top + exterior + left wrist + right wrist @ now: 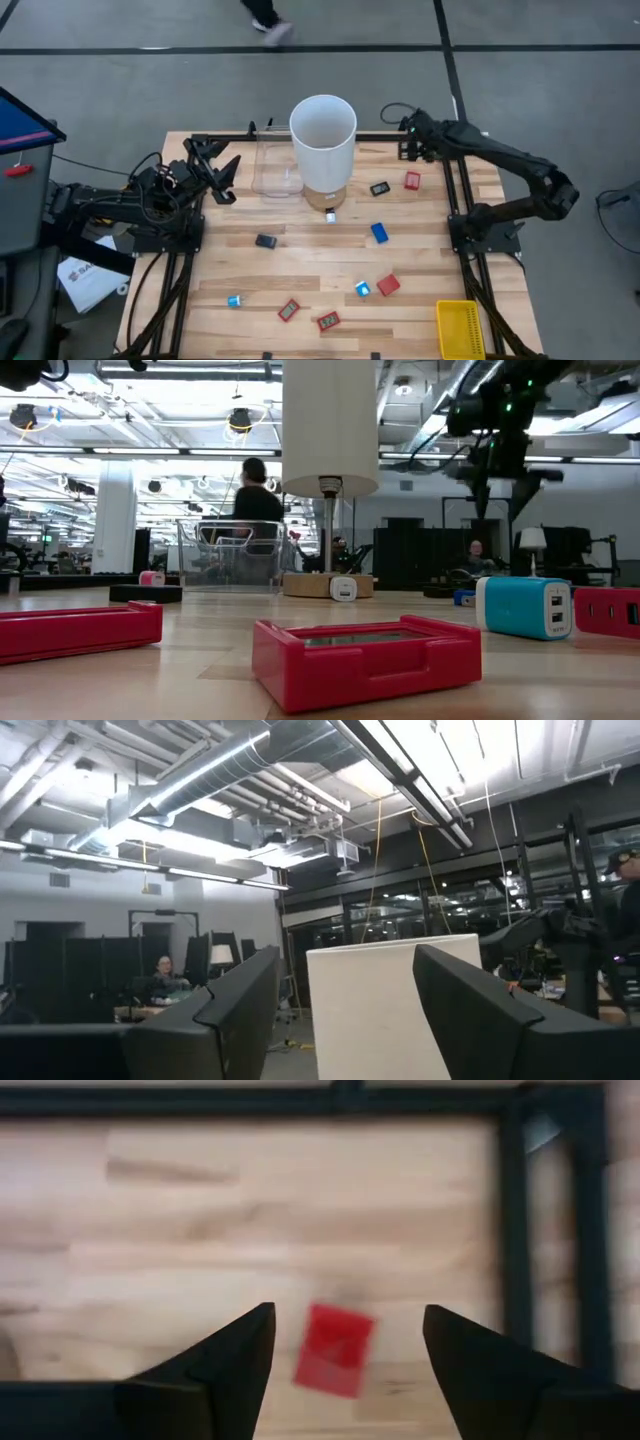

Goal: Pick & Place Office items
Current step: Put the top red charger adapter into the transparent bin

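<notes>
Two arms stood at the far corners of the wooden surface (300,270), one on each side. On the left, the left gripper (226,178) hung near the far left corner, its fingers (225,1010) spread apart and holding nothing; through them the white cylinder (385,1005) was visible. Just beside this gripper, toward the middle, was a clear plastic box (275,170), touching the tall white cylinder (323,150) on its wooden base.

Small office items lay scattered on the surface. Going from left to right: a light blue piece (234,301) near the front, a black piece (265,240) behind it, two flat red pieces with dark centres (289,310) (327,321) at the front, a small white-and-blue piece (331,217) at the cylinder's base, a blue-and-white piece (362,288) beside a red block (388,285), a blue block (379,232), a black flat piece (380,188) and a red piece (412,181).

On the right, the right gripper (410,140) hung above the far right part of the surface, fingers (215,1370) released and empty, with the red piece (335,1348) lying on the surface between them in its wrist view. A yellow mesh basket (460,330) stood at the front right corner.
</notes>
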You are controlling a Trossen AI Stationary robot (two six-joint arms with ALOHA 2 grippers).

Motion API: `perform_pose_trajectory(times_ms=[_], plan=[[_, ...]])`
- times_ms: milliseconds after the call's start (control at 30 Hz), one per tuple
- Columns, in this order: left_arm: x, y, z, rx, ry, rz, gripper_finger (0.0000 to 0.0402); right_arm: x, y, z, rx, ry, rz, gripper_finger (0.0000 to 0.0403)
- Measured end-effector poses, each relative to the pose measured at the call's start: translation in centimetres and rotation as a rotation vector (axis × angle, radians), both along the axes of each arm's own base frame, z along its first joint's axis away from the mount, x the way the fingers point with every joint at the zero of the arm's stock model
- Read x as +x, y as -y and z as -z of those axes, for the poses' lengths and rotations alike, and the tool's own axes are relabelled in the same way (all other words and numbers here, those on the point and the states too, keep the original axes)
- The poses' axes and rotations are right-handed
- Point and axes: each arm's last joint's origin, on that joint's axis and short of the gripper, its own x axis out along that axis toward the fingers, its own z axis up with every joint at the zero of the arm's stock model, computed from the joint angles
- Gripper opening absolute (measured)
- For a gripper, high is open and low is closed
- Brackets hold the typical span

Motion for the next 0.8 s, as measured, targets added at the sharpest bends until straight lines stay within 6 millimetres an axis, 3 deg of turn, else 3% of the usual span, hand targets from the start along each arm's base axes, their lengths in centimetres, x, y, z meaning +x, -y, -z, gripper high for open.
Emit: perform_pose_trajectory(times_ms=[300,567,800], plan=[[0.0,0.0,0.0,-0.008,0.007,0.006,0.0228,-0.4,-0.5,6.1,0.211,-0.031,0.155,0.0262],[0.0,0.0,0.0,-0.008,0.011,0.006,0.0228,0.8,0.7,7.4,0.244,0.075,0.145,0.0262],[-0.1,0.0,-0.1,-0.008,0.015,0.006,0.0228,1.2,1.1,8.5,0.263,0.036,0.121,0.0262]])
